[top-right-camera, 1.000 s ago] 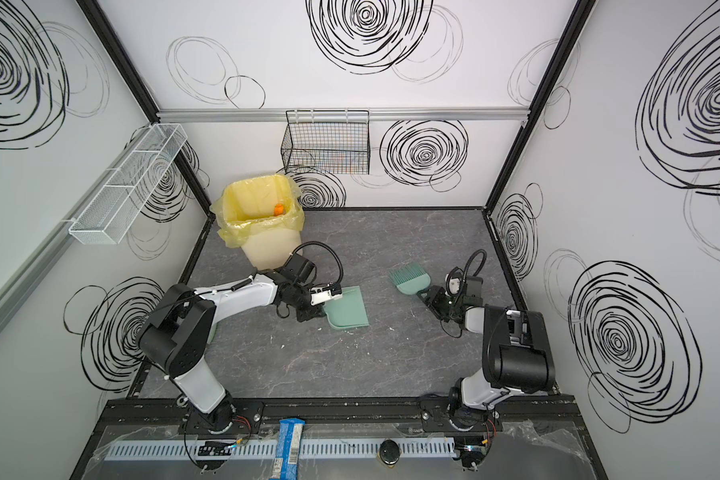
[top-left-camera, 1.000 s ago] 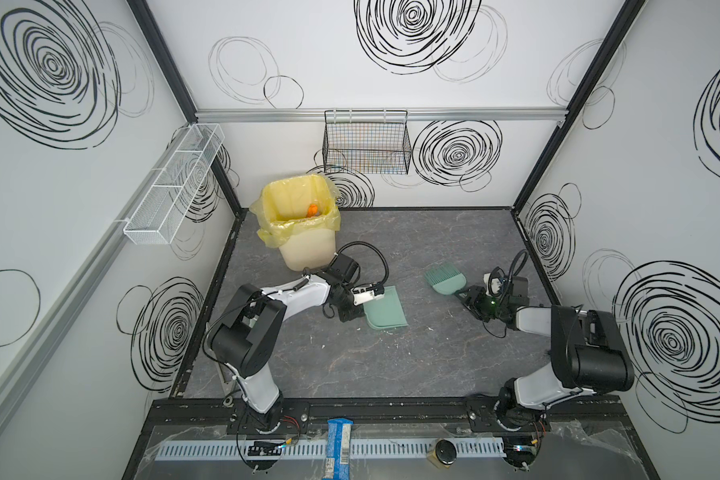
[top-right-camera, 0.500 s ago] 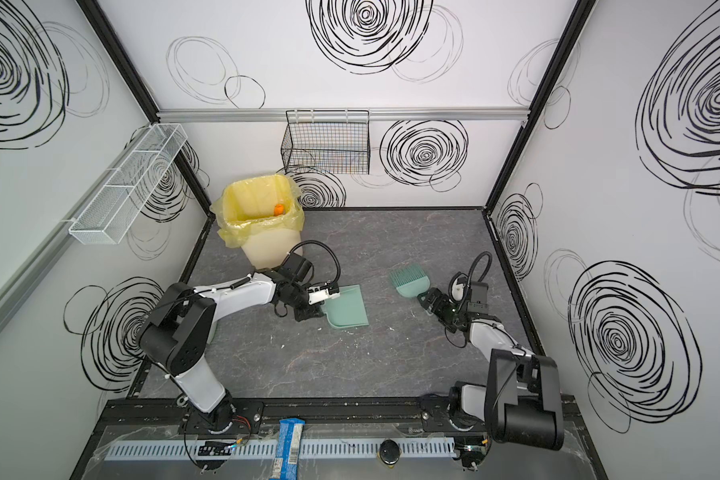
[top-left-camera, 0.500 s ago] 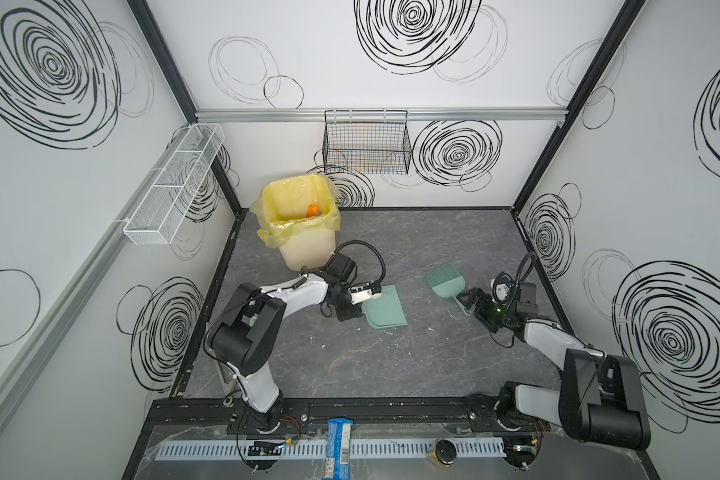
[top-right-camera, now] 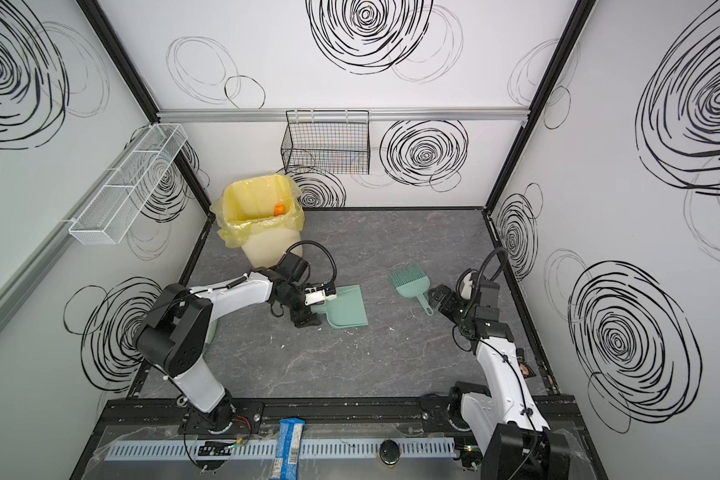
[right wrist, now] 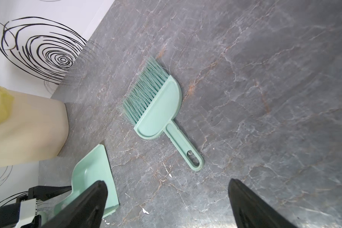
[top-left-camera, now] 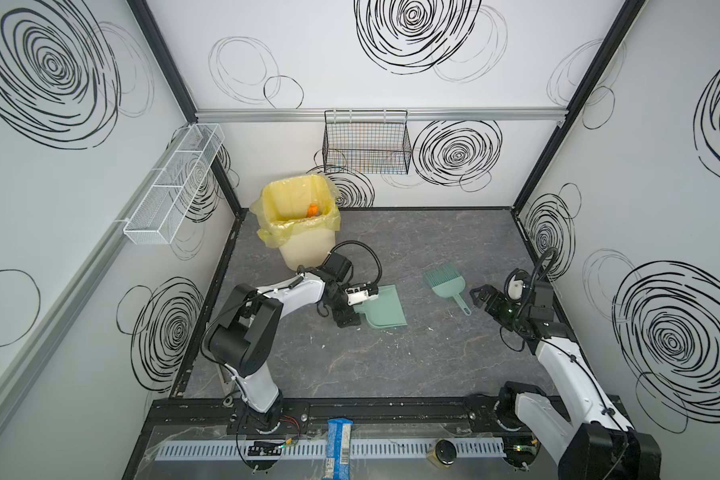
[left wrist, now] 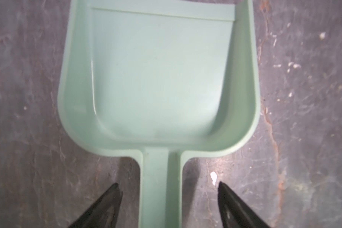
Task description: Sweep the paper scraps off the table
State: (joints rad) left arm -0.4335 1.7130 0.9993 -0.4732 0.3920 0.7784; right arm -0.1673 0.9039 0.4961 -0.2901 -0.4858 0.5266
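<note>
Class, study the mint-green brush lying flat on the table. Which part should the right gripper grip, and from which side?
Grip the brush by its narrow handle, between head and hole. It lies flat, handle end nearest the open right gripper. Probably come from above on that side, jaws across the handle; the head looks too wide.

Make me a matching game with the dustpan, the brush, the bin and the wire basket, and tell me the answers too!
Things:
1 dustpan
2 brush
3 bin
4 wire basket

Clues:
a hangs on the back wall
b has an orange paper scrap inside
c empty, handle between the open fingers of the left gripper
d lies on the table in front of the right gripper

Pairs: 1-c, 2-d, 3-b, 4-a
</note>
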